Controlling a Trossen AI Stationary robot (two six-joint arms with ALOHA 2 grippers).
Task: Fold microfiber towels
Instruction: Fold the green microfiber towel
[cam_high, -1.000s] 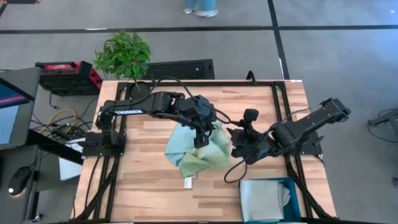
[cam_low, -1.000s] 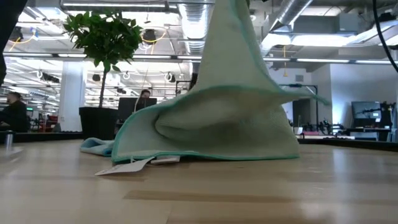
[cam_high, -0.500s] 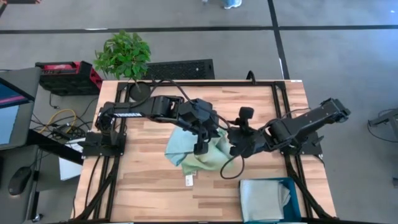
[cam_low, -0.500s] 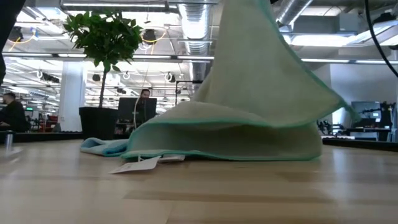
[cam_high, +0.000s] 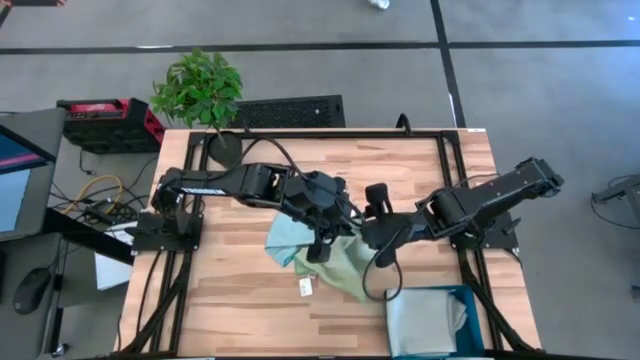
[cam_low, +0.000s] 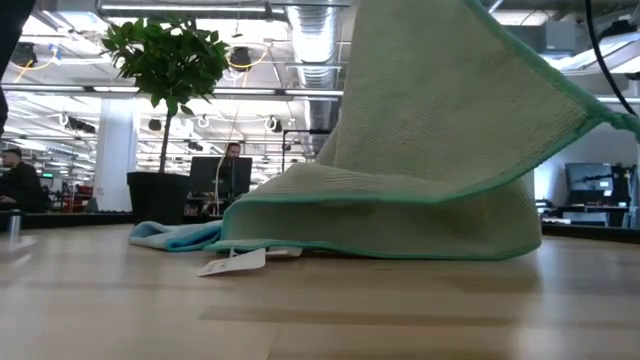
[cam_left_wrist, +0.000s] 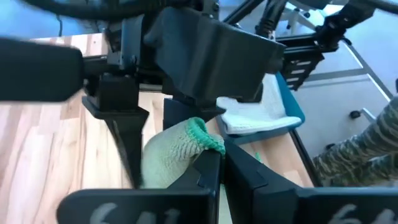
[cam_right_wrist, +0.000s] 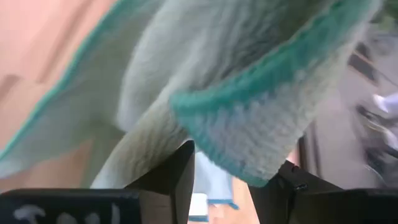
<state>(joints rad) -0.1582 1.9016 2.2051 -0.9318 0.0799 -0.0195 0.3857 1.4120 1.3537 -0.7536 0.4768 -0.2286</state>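
A pale green towel (cam_high: 340, 268) with a teal hem is held up between both grippers, and its lower part lies on the table (cam_high: 240, 300). In the low view the pale green towel (cam_low: 430, 150) rises from the tabletop toward the right. My left gripper (cam_high: 318, 248) is shut on it, and my right gripper (cam_high: 368, 238) has a bunched edge of it between its fingers. A light blue towel (cam_high: 283, 240) lies flat under and behind the green one. A white tag (cam_low: 232, 262) rests on the wood. My left gripper pinches a hemmed corner of the green towel (cam_left_wrist: 189, 137) between its two fingers, slanting down from the table's left. The cloth hangs below the fingers onto the table. My right gripper has a bunched, folded-over hemmed edge (cam_right_wrist: 249, 146) between its two fingers (cam_right_wrist: 180, 171), coming slanting down from the right. That edge is lifted clear and the cloth sags slack between the two holds.
A dark teal bin (cam_high: 468, 300) at the table's near right corner holds a folded light grey towel (cam_high: 425, 320). A potted plant (cam_high: 198, 88) stands at the far left corner. Bare wood lies along the near left side.
My left gripper has gone toward the table's near edge with its corner. My right gripper has rolled and shifted slightly toward the left. The green towel's raised edge has spread out between the holds, while its lower part stays on the table.
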